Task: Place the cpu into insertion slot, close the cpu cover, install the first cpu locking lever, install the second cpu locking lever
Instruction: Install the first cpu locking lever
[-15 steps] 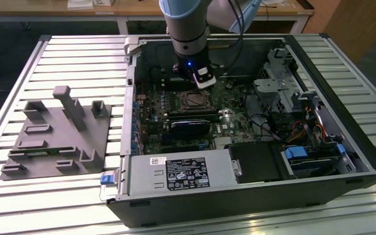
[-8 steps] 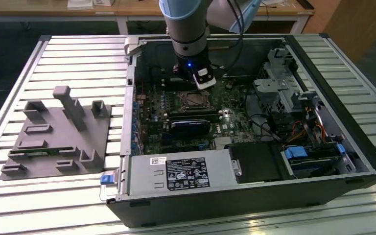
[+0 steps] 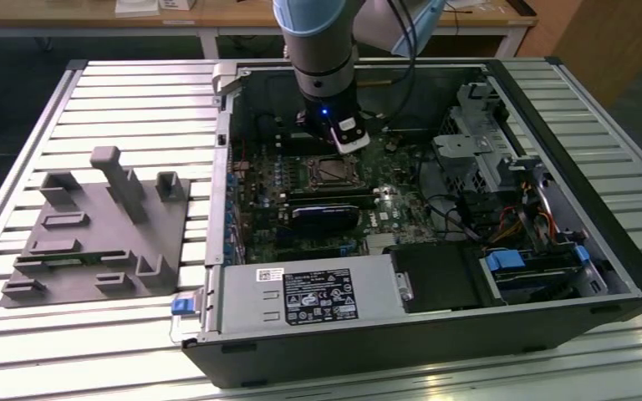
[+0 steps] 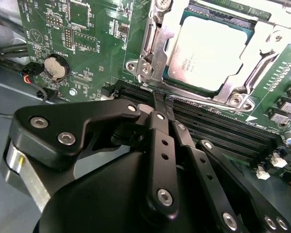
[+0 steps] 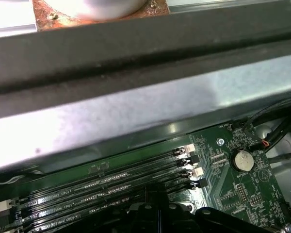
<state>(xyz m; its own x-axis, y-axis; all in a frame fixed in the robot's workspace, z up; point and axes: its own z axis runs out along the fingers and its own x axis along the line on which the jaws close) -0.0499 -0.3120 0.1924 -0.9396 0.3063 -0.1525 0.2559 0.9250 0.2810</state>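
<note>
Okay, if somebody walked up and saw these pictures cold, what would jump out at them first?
Probably the open computer case on the slatted table, with the arm's gripper lowered inside over the green board. In the second wrist view the cpu sits in the insertion slot, the cpu cover closed around it, fingertips together just short of the socket's corner.

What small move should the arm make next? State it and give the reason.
Probably ease the gripper toward the lever end just ahead of its tips. In the second wrist view the cpu already sits in the insertion slot with the cpu cover down around it, and the fingers are shut and empty.
</note>
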